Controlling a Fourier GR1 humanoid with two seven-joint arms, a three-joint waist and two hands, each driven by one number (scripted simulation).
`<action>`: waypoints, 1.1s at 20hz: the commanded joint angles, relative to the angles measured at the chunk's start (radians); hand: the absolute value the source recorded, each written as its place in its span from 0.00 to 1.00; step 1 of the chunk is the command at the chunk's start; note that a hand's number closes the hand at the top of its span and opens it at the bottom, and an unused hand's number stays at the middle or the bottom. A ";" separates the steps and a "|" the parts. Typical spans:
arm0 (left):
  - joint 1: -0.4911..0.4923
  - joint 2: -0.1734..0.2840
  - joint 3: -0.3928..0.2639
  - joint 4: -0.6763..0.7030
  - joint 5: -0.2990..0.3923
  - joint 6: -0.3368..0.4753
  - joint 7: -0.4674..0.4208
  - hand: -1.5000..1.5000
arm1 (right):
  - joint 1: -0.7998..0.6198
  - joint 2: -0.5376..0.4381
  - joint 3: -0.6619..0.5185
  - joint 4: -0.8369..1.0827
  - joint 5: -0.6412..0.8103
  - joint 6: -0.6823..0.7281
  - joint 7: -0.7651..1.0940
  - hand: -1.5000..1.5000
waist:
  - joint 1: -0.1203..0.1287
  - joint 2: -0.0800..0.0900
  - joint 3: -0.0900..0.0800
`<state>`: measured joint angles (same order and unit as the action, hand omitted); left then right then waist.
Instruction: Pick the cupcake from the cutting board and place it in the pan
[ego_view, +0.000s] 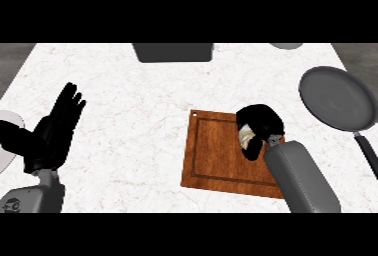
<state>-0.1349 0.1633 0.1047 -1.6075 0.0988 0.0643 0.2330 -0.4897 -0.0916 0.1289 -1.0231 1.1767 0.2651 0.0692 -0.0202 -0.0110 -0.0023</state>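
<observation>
The right hand (260, 125) sits over the upper right corner of the wooden cutting board (218, 157), its fingers curled round the cupcake (246, 134). Only a pale sliver of the cupcake shows at the hand's left side; the rest is hidden under the black fingers. Whether it rests on the board or is lifted off it cannot be told from this view. The grey right forearm runs from the hand down to the lower edge, covering the board's right side.

The board lies slightly tilted on the white marbled worktop (140, 90), with a groove running round inside its edge and a small hole at its upper left corner.

The grey pan (336, 97) lies to the right of the board, near the worktop's right edge, its dark handle pointing down and to the right. A strip of bare worktop separates it from the hand and the board, with nothing standing between them.

At the far edge, a dark grey rectangular object (173, 51) is cut off by the view's top, and a small pale rounded thing (286, 46) shows further right. A white plate (6, 140) peeks in at the left edge, partly behind the left hand (52, 132), which rests open with fingers straight and pointing up, well apart from the board.

No writing or labels can be read on anything.
</observation>
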 joint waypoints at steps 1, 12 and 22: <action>-0.012 0.003 0.000 0.015 -0.004 -0.003 0.000 0.50 | 0.072 -0.014 -0.015 -0.184 0.036 -0.098 0.103 1.00 | -0.009 0.002 0.001; -0.013 0.005 0.005 -0.018 -0.002 0.001 0.022 0.50 | 0.090 -0.103 0.012 -0.828 0.118 0.091 0.277 1.00 | 0.003 0.003 0.001; -0.052 0.020 0.018 -0.044 0.011 -0.010 0.080 0.50 | 0.044 -0.175 -0.283 -0.692 -0.001 -0.029 0.212 1.00 | 0.023 0.012 0.003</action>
<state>-0.1554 0.1659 0.1074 -1.6339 0.1011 0.0542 0.2736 -0.4451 -0.2462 -0.0663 -1.7826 1.1982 0.3195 0.3083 -0.0020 -0.0017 -0.0004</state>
